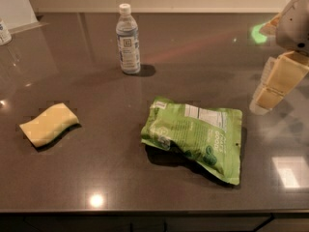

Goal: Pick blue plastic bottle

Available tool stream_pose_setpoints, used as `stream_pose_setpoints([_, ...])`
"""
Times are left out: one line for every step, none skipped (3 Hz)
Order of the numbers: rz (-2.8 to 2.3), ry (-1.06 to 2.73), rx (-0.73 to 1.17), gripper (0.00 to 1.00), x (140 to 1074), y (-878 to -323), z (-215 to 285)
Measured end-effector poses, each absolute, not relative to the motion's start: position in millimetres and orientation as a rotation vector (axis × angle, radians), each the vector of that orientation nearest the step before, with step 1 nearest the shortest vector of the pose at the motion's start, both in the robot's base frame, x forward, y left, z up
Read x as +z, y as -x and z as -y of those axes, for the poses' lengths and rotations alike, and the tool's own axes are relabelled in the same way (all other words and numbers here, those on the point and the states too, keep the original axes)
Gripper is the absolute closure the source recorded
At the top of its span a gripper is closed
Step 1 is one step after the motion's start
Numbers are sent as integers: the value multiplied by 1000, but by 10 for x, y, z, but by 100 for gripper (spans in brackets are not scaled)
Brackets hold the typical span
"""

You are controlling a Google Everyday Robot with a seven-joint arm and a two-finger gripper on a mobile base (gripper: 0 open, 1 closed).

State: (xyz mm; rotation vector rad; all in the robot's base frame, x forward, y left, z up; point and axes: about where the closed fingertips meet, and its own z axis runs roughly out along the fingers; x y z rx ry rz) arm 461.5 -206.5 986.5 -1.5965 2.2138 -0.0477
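Note:
The blue plastic bottle (128, 40) stands upright on the dark countertop at the back, left of centre. It is clear and bluish with a white cap and a pale label. My gripper (266, 96) is cream-coloured and hangs at the far right edge, above the counter and well to the right of the bottle. It holds nothing that I can see.
A green snack bag (195, 134) lies flat in the middle, in front of gripper and bottle. A yellow sponge (49, 123) lies at the left front. A partly visible white-labelled container (4, 32) and a white panel (17, 6) are at the back left. The counter's front edge (154, 210) runs along the bottom.

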Motion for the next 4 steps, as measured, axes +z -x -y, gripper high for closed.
stream_pose_setpoints([-2187,1479,7,0,9927,-4884,1961])
stream_pose_setpoints([-2145,1380,89,0,9941,-5220,1784])
stream_pose_setpoints([-2088,1341,166,0,9862,-5551,1528])
stream_pose_setpoints([-2036,1318,238,0,9736,-5834,1243])
